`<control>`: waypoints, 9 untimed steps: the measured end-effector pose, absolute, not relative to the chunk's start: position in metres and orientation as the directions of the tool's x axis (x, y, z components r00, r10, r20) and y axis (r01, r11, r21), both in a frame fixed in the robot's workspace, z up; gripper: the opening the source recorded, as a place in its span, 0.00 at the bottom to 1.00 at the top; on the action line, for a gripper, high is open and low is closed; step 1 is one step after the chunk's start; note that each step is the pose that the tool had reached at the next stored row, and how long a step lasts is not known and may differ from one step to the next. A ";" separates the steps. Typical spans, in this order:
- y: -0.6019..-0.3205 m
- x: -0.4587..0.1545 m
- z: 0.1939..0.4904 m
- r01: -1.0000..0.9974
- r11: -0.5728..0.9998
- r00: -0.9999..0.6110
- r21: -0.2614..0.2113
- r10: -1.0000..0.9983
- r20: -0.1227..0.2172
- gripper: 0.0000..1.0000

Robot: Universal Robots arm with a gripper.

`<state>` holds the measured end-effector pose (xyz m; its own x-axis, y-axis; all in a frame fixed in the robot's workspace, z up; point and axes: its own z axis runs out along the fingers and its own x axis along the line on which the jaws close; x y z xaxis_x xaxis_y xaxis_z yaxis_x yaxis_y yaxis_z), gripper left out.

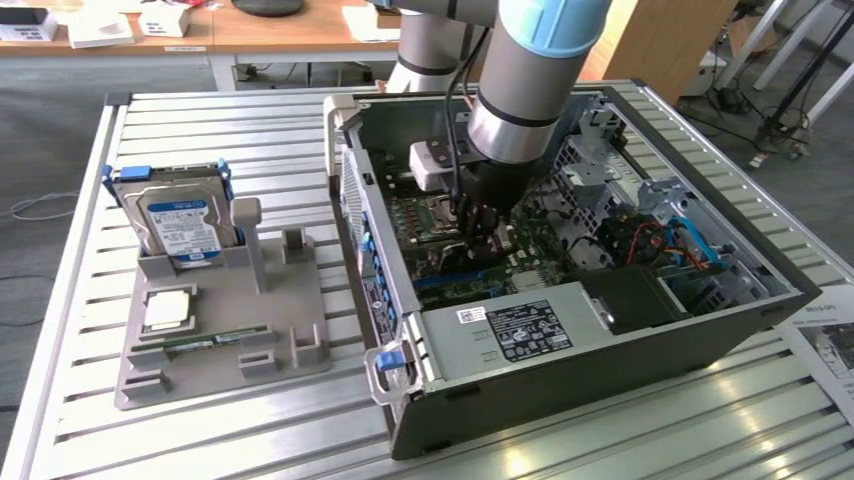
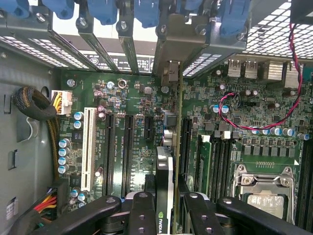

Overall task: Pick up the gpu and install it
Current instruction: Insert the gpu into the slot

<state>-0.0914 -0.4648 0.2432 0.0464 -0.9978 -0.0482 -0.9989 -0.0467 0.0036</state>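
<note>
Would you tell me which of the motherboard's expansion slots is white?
The outermost slot, farthest from the CPU socket and the gpu; the other slots are black.

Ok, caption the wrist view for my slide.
Gripper holds the gpu edge-on at the expansion slots of the green motherboard.

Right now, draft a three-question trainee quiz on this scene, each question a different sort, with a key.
1. True or false: the hard drive stands upright in the grey holder, outside the computer case.
2. Multiple choice: what is the gripper shut on? A. the gpu B. a screwdriver C. nothing
3. Fill in: on the motherboard, the one long pale slot is coloured ____.
Key: 1 true; 2 A; 3 white.
</note>
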 end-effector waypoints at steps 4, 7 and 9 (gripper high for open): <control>-0.465 -0.092 0.243 -0.999 -0.047 0.046 0.003 -0.998 -0.048 0.27; -0.465 -0.092 0.243 -0.999 -0.047 0.046 0.003 -0.998 -0.048 0.27; -0.465 -0.092 0.243 -0.999 -0.046 0.046 0.003 -0.998 -0.048 0.27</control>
<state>-0.0921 -0.4649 0.2432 0.0463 -0.9978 -0.0483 -0.9989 -0.0465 0.0028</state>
